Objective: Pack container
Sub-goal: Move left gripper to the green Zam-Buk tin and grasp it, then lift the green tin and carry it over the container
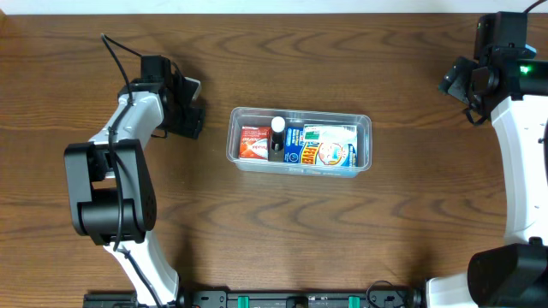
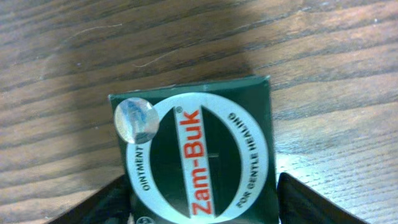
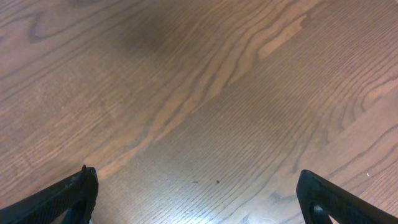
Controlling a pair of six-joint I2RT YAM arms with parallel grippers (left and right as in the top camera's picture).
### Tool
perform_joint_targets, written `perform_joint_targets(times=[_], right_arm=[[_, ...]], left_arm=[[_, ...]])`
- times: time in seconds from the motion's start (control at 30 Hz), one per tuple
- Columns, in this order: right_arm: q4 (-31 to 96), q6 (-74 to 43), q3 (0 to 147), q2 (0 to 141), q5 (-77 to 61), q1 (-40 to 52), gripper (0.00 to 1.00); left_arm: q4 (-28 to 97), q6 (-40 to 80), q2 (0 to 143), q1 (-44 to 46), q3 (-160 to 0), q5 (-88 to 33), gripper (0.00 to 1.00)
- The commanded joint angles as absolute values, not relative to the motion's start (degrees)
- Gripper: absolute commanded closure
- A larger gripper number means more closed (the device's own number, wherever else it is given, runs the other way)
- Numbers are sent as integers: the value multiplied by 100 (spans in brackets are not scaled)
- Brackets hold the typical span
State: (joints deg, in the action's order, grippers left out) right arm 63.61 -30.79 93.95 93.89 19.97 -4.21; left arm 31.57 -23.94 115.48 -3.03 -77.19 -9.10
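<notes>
The clear container (image 1: pixel 300 112) sits at the table's middle. It holds a red box (image 1: pixel 253 142), a dark bottle with a white cap (image 1: pixel 278 128), a blue box (image 1: pixel 294 145) and a white-green package (image 1: pixel 330 145). My left gripper (image 1: pixel 184 109) is to the left of the container. In the left wrist view its fingers (image 2: pixel 202 202) press both sides of a dark green Zam-Buk ointment box (image 2: pixel 193 149) low over the wood. My right gripper (image 1: pixel 458 81) is at the far right, open and empty over bare wood in the right wrist view (image 3: pixel 199 193).
The brown wooden table (image 1: pixel 360 231) surrounds the container. Both arm bases stand at the front edge, left (image 1: pixel 111 205) and right (image 1: pixel 505 274).
</notes>
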Motion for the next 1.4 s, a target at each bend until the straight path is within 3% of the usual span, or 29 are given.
perform_joint_targets(times=[0.0, 0.37, 0.6, 0.77, 1.03, 1.37], right_arm=[[6370, -3057, 9397, 9413, 2056, -475, 1], [6370, -3057, 9397, 9413, 2056, -475, 1], [6370, -3057, 9397, 9413, 2056, -475, 1], [6370, -3057, 9397, 9413, 2056, -475, 1], [6370, -3057, 9395, 9413, 2056, -475, 1], [6370, -3057, 9397, 9413, 2056, -475, 1]], left_arm=[[3183, -2279, 11640, -211, -7787, -1007, 35], [3498, -1448, 11574, -152, -8023, -943, 36], [4838, -517, 10971, -141, -8934, -1002, 37], [5763, -482, 10232, 5, -9395, -1660, 37], [6287, -480, 9268, 770, -9400, -2318, 36], [6466, 10, 9666, 1688, -9354, -1817, 36]])
